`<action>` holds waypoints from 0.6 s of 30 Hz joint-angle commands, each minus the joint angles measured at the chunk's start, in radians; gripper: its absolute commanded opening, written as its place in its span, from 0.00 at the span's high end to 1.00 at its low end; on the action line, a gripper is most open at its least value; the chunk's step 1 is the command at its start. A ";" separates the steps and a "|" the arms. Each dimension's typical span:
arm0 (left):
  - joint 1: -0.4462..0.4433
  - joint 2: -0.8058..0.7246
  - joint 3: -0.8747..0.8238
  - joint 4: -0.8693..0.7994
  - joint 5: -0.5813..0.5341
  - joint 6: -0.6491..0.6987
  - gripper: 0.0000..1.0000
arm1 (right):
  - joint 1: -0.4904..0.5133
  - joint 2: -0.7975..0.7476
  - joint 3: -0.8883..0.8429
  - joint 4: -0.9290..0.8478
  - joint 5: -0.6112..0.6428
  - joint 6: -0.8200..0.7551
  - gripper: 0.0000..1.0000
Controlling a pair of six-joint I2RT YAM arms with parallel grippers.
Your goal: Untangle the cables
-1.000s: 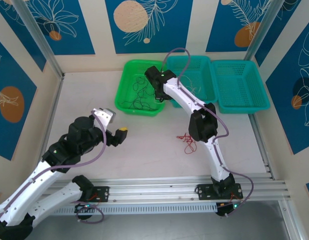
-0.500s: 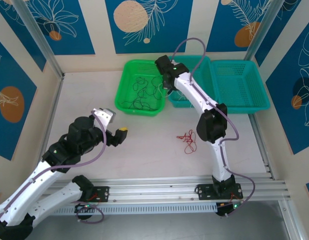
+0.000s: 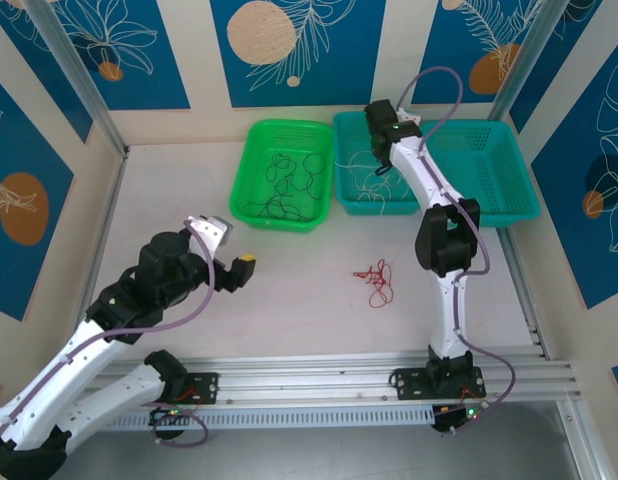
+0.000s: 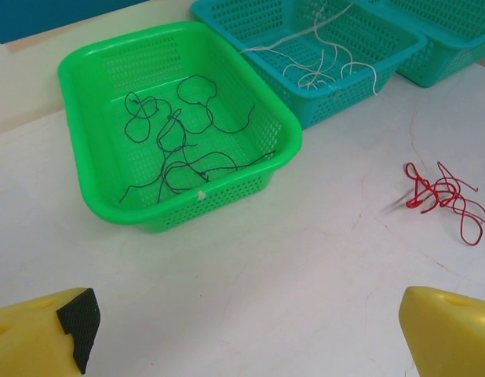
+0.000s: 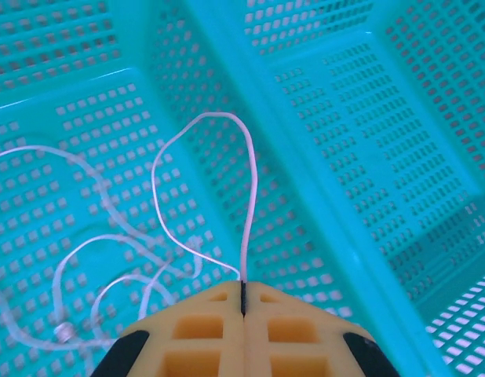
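Three colours, three places. The black cables (image 4: pixel 176 145) lie loose in the green basket (image 4: pixel 293 149). The white cables (image 4: pixel 321 67) are in the middle teal basket (image 3: pixel 349 205). The red cables (image 3: pixel 377 282) sit in a knot on the bare table (image 3: pixel 289 320), well apart from every basket. Sorting by colour looks like the scheme, so I judge the red knot to be the part not yet dealt with. The far teal basket (image 3: pixel 484 215) looks empty, though its mesh is too fine to be sure from above.

The right gripper (image 5: pixel 242 295) is clenched on one white strand (image 5: pixel 250 181), pads flat together. The strand rises from the seam in a tall loop and drops back to the fingertips. The gripper hangs over the middle teal basket, close to the wall beside the far one. I read this as a carry, meant to end with the other white strands. Whether the strand's lower end is snagged in that pile I cannot tell.

The left gripper (image 4: pixel 242 338) is released, jaws wide, nothing between them. It hovers over open table on the near side of the green basket, likely parked out of the way.

Room: bare table surrounds the red knot, with no rim near it, so an approach from above is free. The basket rims stand side by side. A strand let go too near a shared rim could drape across it.
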 commanded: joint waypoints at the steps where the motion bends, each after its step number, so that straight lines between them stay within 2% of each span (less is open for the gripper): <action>1: 0.015 0.010 -0.003 0.035 0.023 -0.017 0.02 | -0.014 0.063 0.040 0.015 0.015 -0.036 1.00; 7: 0.015 0.031 0.002 0.042 0.033 -0.029 0.02 | 0.003 0.122 0.077 0.041 0.035 -0.100 1.00; 11: 0.017 0.039 0.001 0.046 0.032 -0.030 0.02 | 0.008 0.148 0.114 0.046 0.002 -0.124 1.00; 13: 0.017 0.047 -0.001 0.052 0.037 -0.036 0.02 | 0.016 0.160 0.126 0.058 -0.084 -0.158 1.00; 14: 0.017 0.051 -0.004 0.057 0.040 -0.038 0.02 | 0.019 0.169 0.136 0.061 -0.167 -0.180 0.98; 15: 0.017 0.054 -0.006 0.062 0.045 -0.042 0.02 | 0.025 0.178 0.152 0.047 -0.225 -0.187 0.91; 18: 0.016 0.063 -0.008 0.072 0.056 -0.052 0.02 | 0.035 0.195 0.229 -0.046 -0.217 -0.156 0.64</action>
